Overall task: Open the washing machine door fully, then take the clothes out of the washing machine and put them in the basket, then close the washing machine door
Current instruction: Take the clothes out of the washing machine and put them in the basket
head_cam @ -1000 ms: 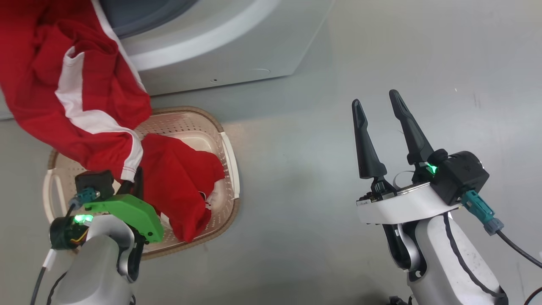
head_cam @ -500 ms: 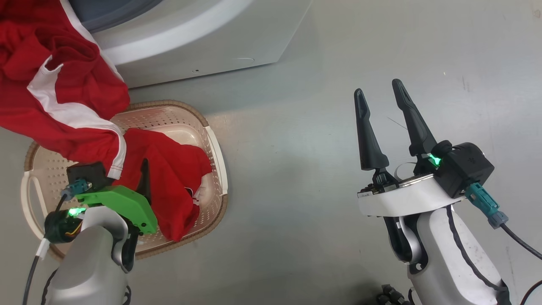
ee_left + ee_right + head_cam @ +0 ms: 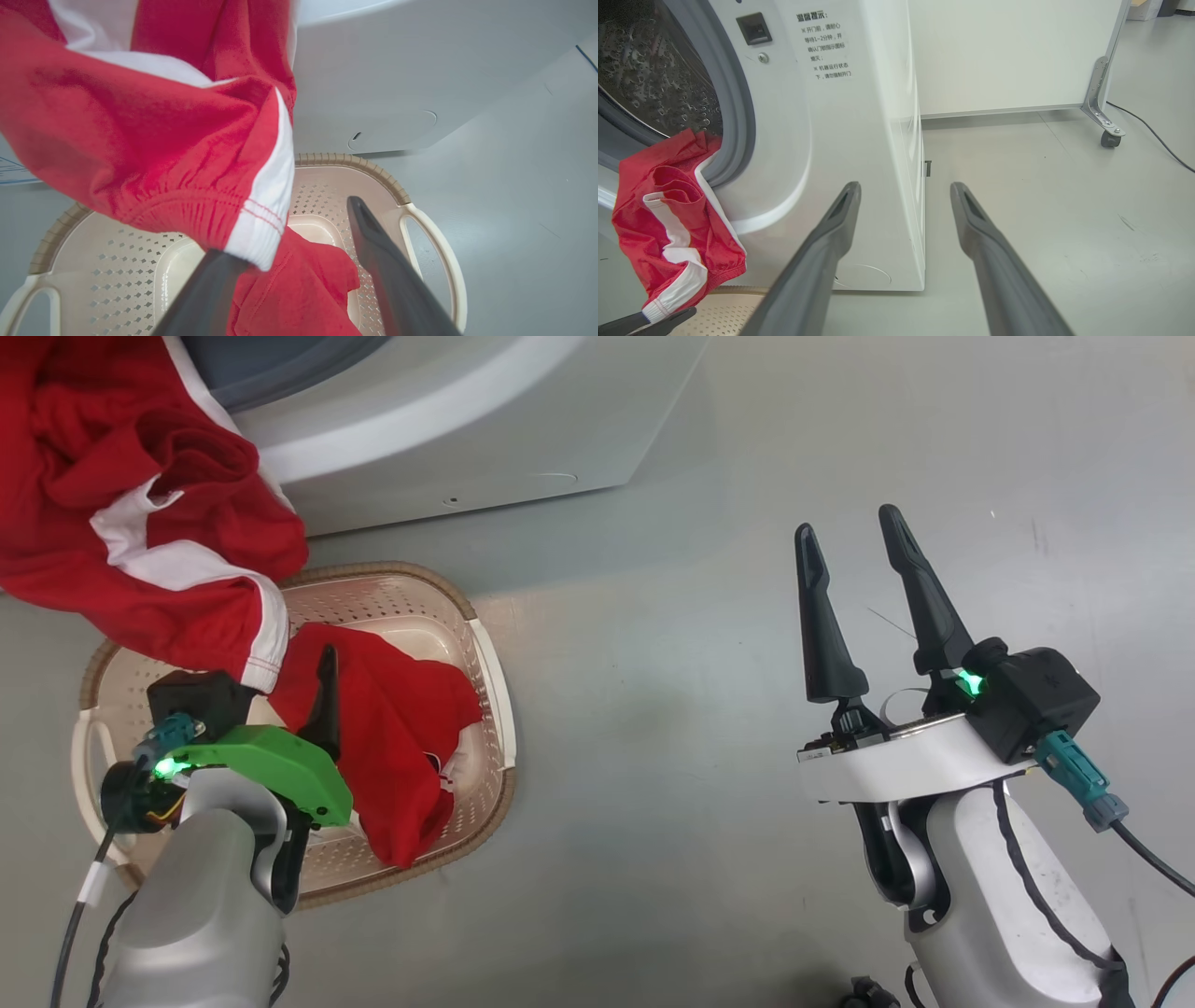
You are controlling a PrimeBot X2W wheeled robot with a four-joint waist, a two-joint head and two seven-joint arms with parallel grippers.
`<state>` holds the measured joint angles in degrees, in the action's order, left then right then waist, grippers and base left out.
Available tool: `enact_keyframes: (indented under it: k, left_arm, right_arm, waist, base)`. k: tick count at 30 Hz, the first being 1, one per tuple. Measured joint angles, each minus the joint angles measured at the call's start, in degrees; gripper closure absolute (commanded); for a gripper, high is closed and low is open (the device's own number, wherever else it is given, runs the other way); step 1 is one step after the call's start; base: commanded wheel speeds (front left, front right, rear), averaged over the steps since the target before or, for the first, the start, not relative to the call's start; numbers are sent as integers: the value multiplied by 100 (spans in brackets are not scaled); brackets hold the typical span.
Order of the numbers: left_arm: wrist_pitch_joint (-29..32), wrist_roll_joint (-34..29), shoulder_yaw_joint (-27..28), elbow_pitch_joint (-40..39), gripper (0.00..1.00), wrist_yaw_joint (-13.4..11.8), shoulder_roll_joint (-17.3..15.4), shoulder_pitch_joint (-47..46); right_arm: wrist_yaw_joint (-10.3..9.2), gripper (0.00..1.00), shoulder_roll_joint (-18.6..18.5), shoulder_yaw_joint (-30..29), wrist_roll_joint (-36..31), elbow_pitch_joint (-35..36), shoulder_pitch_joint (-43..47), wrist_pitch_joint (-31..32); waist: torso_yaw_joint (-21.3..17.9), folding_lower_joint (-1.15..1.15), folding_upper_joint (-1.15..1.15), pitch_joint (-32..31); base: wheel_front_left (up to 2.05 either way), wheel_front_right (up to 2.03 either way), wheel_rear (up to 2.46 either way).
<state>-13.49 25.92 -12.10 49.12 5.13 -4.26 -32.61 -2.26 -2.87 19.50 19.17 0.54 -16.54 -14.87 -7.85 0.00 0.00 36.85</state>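
Note:
The red clothes (image 3: pixel 140 523) with white stripes hang out of the washing machine (image 3: pixel 467 439) mouth, and their lower end hangs above the cream basket (image 3: pixel 495 681) on the floor in front of it. My left gripper (image 3: pixel 289 681) hovers over the basket, open; a striped hem (image 3: pixel 261 224) drapes over one finger. In the left wrist view the left gripper (image 3: pixel 287 228) has cloth between its spread fingers, ungripped. My right gripper (image 3: pixel 848 527) stands open and empty over bare floor to the right. The right wrist view shows the steel drum (image 3: pixel 654 70), the clothes (image 3: pixel 668 224) and the right gripper (image 3: pixel 906 186). The washing machine door is out of view.
Grey floor (image 3: pixel 653 709) stretches right of the basket. A white partition on a caster foot (image 3: pixel 1106 126) stands behind the machine, with a cable (image 3: pixel 1157 140) on the floor near it. A round flap (image 3: pixel 551 481) sits low on the machine's front.
My left gripper has opened and let go of the red cloth, which still hangs above the basket, its hem at one finger. The head camera shifted slightly. The right arm has kept its pose.

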Motion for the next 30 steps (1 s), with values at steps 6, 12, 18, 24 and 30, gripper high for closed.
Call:
enact_keyframes:
  k: [6, 12, 18, 24, 30]
  left_arm:
    - [-79, -94, -122, -154, 0, 31, 41, -13]
    - [-79, -257, -252, -236, 0, 74, 96, 24]
    - [-80, -337, -304, -495, 0, 74, 127, 185]
    - [-88, -441, -255, -982, 0, 70, 133, 330]
    - [-96, -564, -103, -1625, 0, 15, 136, 461]
  right_arm:
    - [1, 0, -1, -87, -13, -66, 0, 0]
    - [9, 0, -1, -133, -60, -142, 2, 0]
    - [18, 0, -2, -172, -66, -202, 23, 0]
    - [36, 0, -5, -222, -85, -260, 86, 0]
    - [65, 0, -7, -263, -121, -311, 203, 0]
  waist:
    - [155, 0, 0, -140]
    - [312, 0, 0, -326]
    - [477, 0, 0, -531]
    - [636, 0, 0, -726]
    - [775, 0, 0, -912]
  base:
    - [0, 0, 0]
    - [0, 0, 0]
    - [0, 0, 0]
    - [0, 0, 0]
    - [0, 0, 0]
